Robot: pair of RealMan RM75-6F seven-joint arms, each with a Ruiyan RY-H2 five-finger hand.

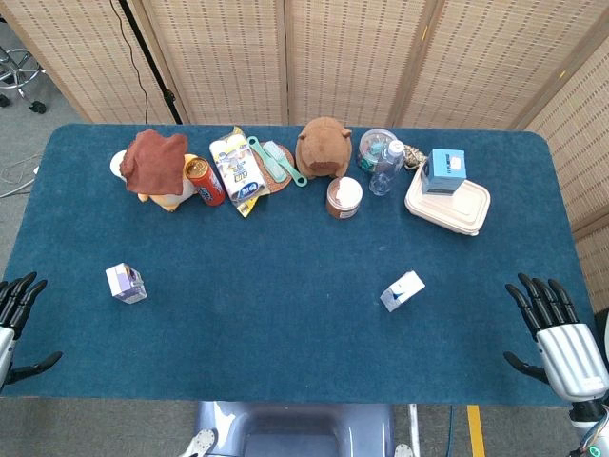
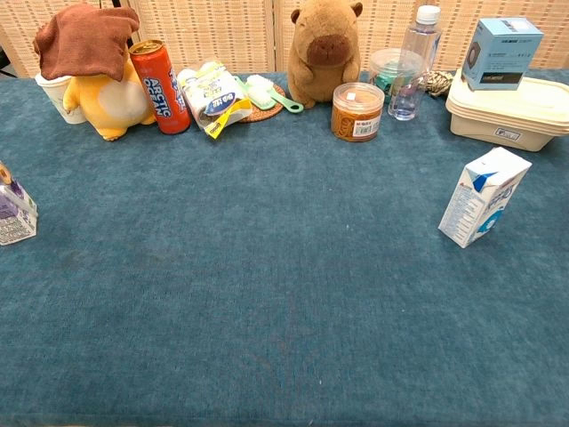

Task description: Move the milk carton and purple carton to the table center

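Note:
The milk carton (image 1: 403,290) (image 2: 484,196), white with blue print, stands upright on the right half of the blue table. The purple carton (image 1: 126,283) stands near the left side; the chest view shows only part of the purple carton (image 2: 14,209) at its left edge. My left hand (image 1: 16,314) hovers open above the table's front left corner, well left of the purple carton. My right hand (image 1: 555,329) hovers open above the front right edge, fingers spread, some way right of the milk carton. Neither hand shows in the chest view.
Along the back stand a yellow plush under a brown cloth (image 1: 155,167), a red can (image 2: 160,84), a snack bag (image 2: 212,96), a capybara plush (image 2: 326,49), a brown jar (image 2: 356,111), a water bottle (image 2: 414,62) and a blue box (image 2: 500,52) on a lidded container (image 2: 511,114).

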